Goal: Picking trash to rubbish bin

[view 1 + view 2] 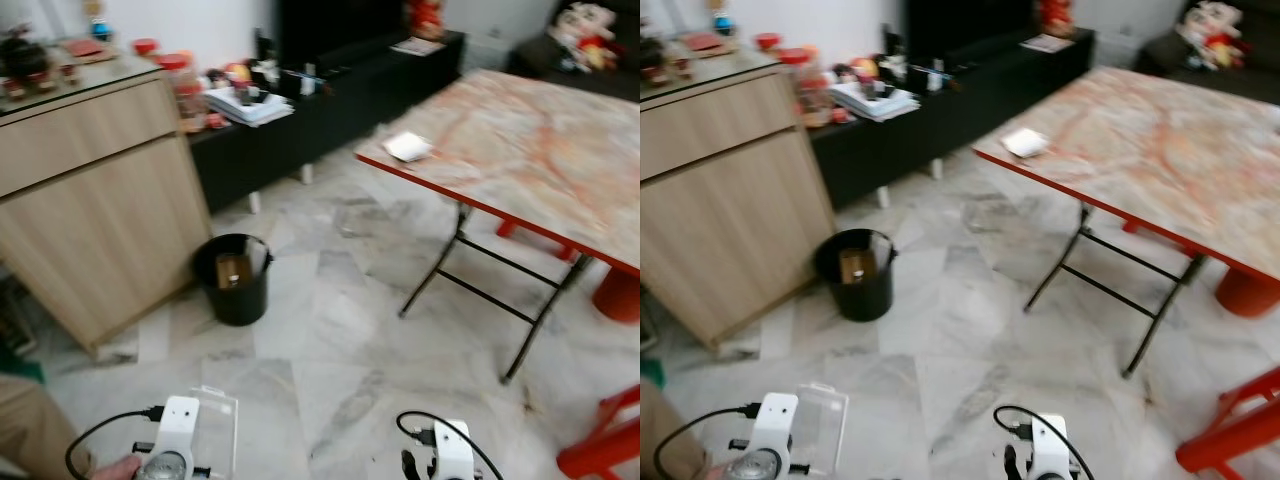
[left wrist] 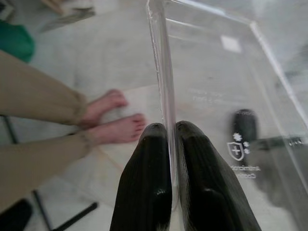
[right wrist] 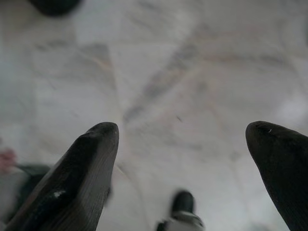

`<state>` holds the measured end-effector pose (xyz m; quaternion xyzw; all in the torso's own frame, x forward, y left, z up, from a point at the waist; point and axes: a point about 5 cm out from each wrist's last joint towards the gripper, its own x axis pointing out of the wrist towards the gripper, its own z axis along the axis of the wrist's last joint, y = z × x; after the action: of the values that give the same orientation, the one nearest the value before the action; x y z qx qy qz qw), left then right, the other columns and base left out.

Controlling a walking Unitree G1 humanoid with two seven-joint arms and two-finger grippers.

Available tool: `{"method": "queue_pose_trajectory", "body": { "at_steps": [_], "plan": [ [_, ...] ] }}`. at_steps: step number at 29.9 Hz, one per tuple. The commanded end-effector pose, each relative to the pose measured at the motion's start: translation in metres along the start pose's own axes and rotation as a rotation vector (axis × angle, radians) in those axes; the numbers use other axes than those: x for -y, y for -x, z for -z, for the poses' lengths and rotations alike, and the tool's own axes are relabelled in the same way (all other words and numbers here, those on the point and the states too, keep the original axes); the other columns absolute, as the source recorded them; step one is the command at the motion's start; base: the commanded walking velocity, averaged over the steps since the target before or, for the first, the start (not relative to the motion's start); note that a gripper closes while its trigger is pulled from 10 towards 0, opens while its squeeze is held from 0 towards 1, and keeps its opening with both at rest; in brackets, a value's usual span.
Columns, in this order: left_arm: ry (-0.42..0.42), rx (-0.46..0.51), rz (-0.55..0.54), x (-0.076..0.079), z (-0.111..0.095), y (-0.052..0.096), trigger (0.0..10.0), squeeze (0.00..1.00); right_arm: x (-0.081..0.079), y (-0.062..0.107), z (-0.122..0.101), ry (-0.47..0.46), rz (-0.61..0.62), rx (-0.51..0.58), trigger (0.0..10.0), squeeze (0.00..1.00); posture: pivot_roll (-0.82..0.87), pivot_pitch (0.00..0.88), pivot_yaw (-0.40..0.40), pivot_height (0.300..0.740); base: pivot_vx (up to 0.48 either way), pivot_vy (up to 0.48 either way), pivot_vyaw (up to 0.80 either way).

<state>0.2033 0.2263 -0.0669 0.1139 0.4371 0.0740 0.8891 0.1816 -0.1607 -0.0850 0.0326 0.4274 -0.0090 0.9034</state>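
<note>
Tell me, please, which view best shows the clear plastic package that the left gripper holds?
The left wrist view: the clear plastic package sits close up, its edge pinched between the left gripper fingers. Both eye views show it small and blurred at the lower edge.

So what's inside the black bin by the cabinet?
The black bin holds one brownish, box-like piece of trash near the top. Whatever lies beneath it is hidden by the bin's dark walls.
</note>
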Motion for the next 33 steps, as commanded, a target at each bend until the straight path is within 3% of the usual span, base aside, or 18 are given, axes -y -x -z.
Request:
{"method": "queue_pose_trajectory", "body": {
  "at_steps": [1,21,33],
  "plan": [
    [-0.008,0.017,0.010,0.0055,-0.0063,-0.0006,10.0,0.00,0.0071,0.0027,0.0089,-0.008,0.022,-0.028,10.0,0.00,-0.09,0.000,0.034,0.740,0.300,0.000,0.00],
    [0.001,0.014,0.003,0.0067,-0.0050,-0.0003,10.0,0.00,0.0070,0.0017,0.0051,0.007,0.018,-0.019,10.0,0.00,-0.08,0.013,0.020,0.740,0.319,0.000,0.00],
    [0.014,0.016,-0.005,0.0056,-0.0060,-0.0005,10.0,0.00,0.0058,0.0011,0.0038,-0.007,0.024,-0.018,10.0,0.00,-0.07,0.029,0.016,0.740,0.322,0.000,0.58]
  ]
}}
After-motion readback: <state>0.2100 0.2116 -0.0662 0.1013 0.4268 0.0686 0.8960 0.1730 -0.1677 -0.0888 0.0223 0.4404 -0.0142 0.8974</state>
